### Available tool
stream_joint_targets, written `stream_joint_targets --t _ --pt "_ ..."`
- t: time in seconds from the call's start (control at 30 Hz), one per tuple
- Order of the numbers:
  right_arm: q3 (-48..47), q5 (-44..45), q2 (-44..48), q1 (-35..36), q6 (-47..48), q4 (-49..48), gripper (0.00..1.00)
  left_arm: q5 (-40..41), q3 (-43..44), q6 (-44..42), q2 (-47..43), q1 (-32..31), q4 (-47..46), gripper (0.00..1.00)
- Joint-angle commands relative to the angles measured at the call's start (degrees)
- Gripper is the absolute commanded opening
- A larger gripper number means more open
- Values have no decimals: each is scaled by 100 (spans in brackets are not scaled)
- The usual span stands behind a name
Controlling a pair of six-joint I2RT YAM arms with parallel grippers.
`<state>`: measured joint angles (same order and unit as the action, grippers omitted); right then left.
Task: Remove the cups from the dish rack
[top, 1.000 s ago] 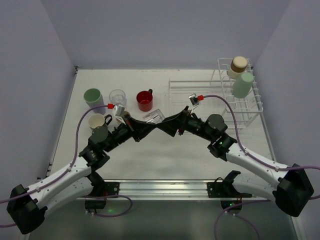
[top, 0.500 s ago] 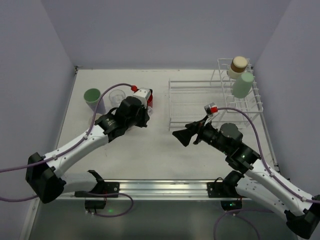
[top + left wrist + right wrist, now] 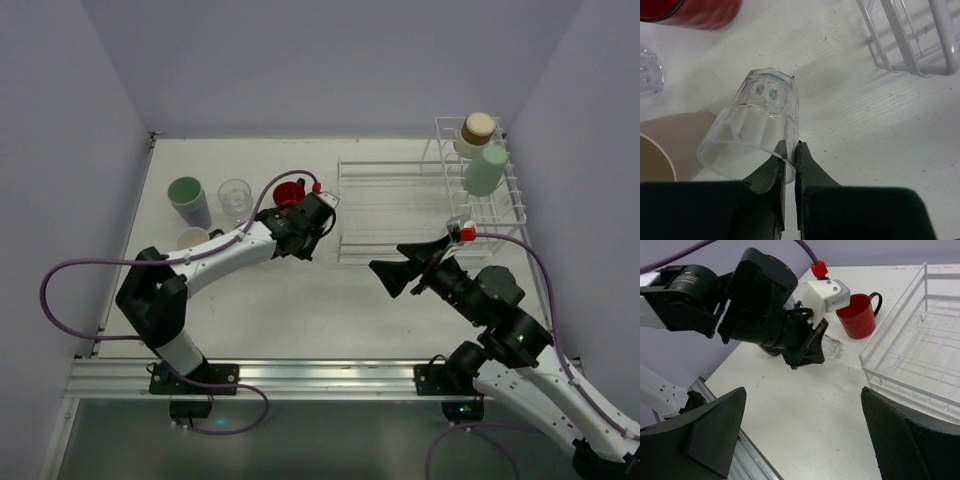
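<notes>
bright even overhead light, soft shadows, sharp focus

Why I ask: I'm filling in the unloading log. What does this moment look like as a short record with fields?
Left gripper: shut on the rim of a clear faceted glass, tilted
Right gripper: open, holding nothing
White wire dish rack: flat part holds no cup; upright part holds a brown-topped cream cup and a pale green cup
Out on the table: red mug, second clear glass, lavender tumbler with green inside, cream mug
</notes>
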<state>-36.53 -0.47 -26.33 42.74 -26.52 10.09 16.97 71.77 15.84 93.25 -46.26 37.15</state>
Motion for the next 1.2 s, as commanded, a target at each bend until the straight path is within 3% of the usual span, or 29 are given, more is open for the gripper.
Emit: stream_joint_targets --t 0.0,0.37,0.77,1.03,1.17 --pt "-214 214 128 24 147 143 99 141 416 -283 280 -15 310 0" --pt "-170 249 224 15 121 151 99 184 479 -318 975 3 381 1" --pt "-179 144 321 15 -2 213 99 175 364 -177 949 205 39 32" --pt "-170 91 286 24 -63 169 99 315 461 -90 800 240 -76 35" --pt "-327 91 189 15 -28 178 99 324 584 -46 510 240 -120 45"
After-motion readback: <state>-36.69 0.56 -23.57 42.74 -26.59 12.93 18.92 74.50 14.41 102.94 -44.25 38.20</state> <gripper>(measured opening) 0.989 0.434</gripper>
